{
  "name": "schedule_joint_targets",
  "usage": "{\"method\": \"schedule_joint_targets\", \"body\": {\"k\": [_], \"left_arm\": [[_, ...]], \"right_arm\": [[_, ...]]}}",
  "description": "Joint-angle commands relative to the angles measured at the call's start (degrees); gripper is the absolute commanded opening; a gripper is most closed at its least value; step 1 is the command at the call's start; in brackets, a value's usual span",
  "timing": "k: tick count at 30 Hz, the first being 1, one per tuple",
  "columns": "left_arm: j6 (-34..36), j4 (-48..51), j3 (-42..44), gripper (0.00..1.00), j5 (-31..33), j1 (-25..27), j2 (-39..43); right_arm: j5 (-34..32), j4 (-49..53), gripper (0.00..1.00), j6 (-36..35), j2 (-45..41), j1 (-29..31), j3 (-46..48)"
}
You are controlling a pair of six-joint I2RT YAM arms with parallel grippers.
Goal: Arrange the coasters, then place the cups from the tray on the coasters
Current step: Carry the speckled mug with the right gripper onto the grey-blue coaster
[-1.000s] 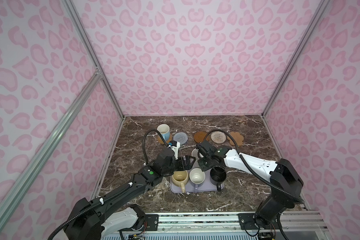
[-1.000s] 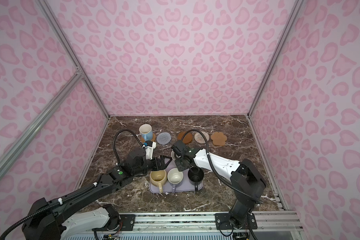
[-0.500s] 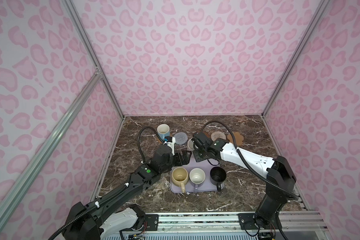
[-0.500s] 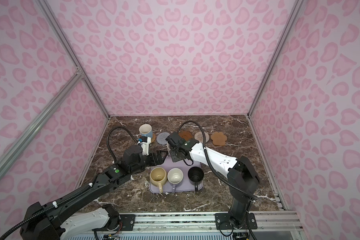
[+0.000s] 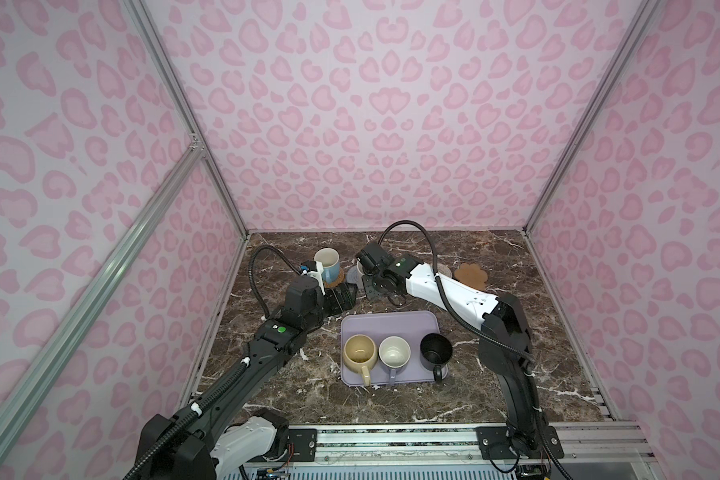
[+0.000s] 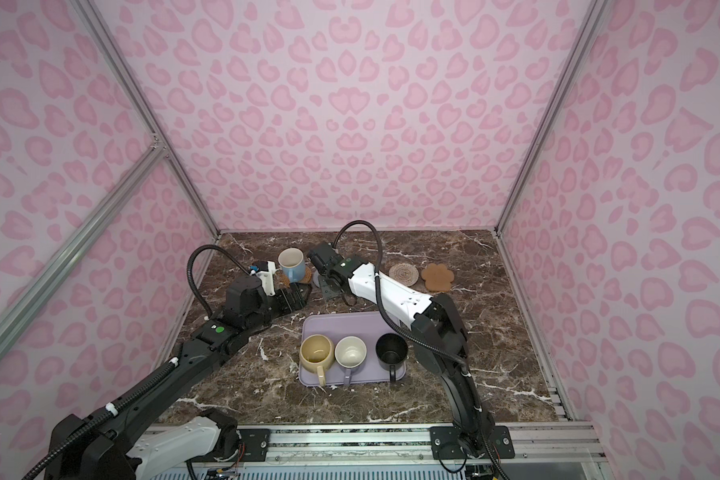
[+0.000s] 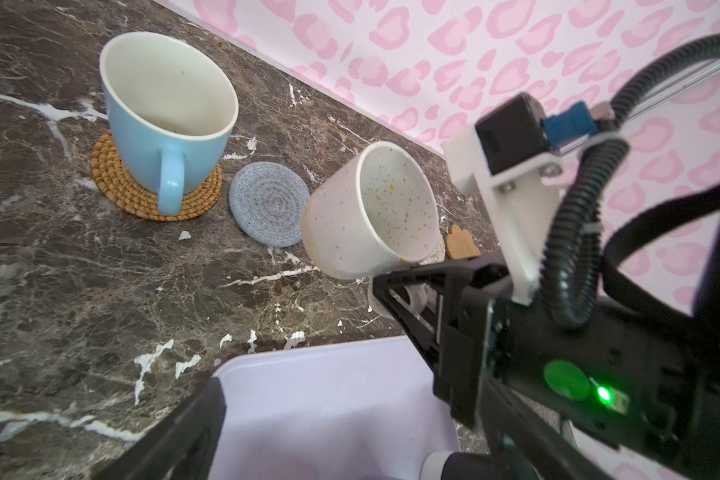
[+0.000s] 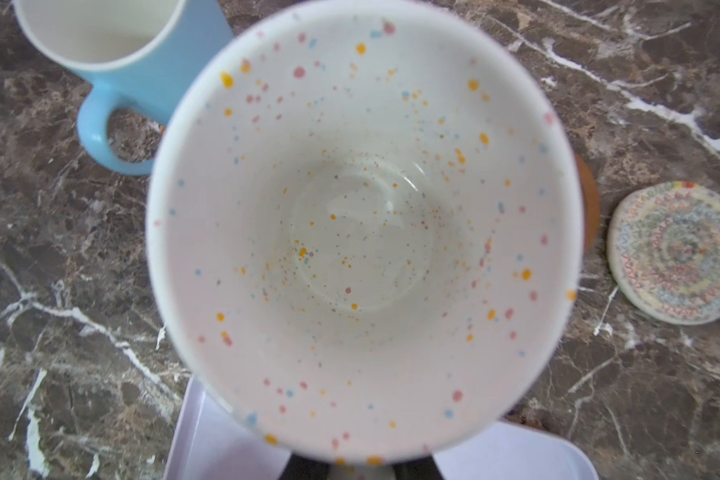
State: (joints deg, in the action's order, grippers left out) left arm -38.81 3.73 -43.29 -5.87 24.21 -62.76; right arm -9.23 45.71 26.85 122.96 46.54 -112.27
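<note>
Right gripper (image 7: 400, 291) is clamped on the handle of the speckled mug (image 7: 366, 216), held tilted just beyond the tray's (image 5: 391, 322) far edge, near the grey coaster (image 7: 267, 208). Left gripper (image 5: 344, 297) gapes wide and empty off the tray's far left corner. Beyond that corner the blue mug (image 5: 327, 264) sits on the orange coaster (image 7: 117, 183). The yellow mug (image 5: 359, 353), lavender mug (image 5: 393, 353) and black mug (image 5: 435, 351) stand along the tray's near edge; the beige coaster (image 6: 403, 273) and paw coaster (image 5: 470, 275) lie beyond its far right corner
</note>
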Motion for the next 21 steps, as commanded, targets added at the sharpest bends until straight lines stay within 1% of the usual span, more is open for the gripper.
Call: {"method": "schedule_joint_targets", "body": {"k": [1,3,7,13,17,21], "left_arm": [[0.0,-2.0,-0.3,0.97,-2.1,-2.7,-0.5],[-0.1,-3.7,0.3,0.97,-5.1,-4.8,-1.1],[0.5,-3.5,-0.3,0.97,-4.5,-5.8,-2.6],[0.1,-4.4,-0.9,0.97,-4.6,-6.4,-5.7],[-0.1,-5.0,-0.8,0.97,-5.0,-6.4,-7.0],[-0.1,-5.1,-1.0,0.97,-5.0,-6.4,-7.5]], "right_arm": [[-2.7,1.0,0.00,1.5,4.1,-0.1,-5.4],[-2.8,2.3,0.00,1.9,6.9,-0.3,-9.0],[-2.5,5.0,0.00,3.0,12.5,-0.9,-15.7],[-0.7,6.5,0.00,3.3,17.9,-1.6,-22.6],[0.2,6.8,0.00,2.9,19.9,-2.0,-25.3],[0.8,5.9,0.00,2.4,20.3,-2.3,-25.5]]}}
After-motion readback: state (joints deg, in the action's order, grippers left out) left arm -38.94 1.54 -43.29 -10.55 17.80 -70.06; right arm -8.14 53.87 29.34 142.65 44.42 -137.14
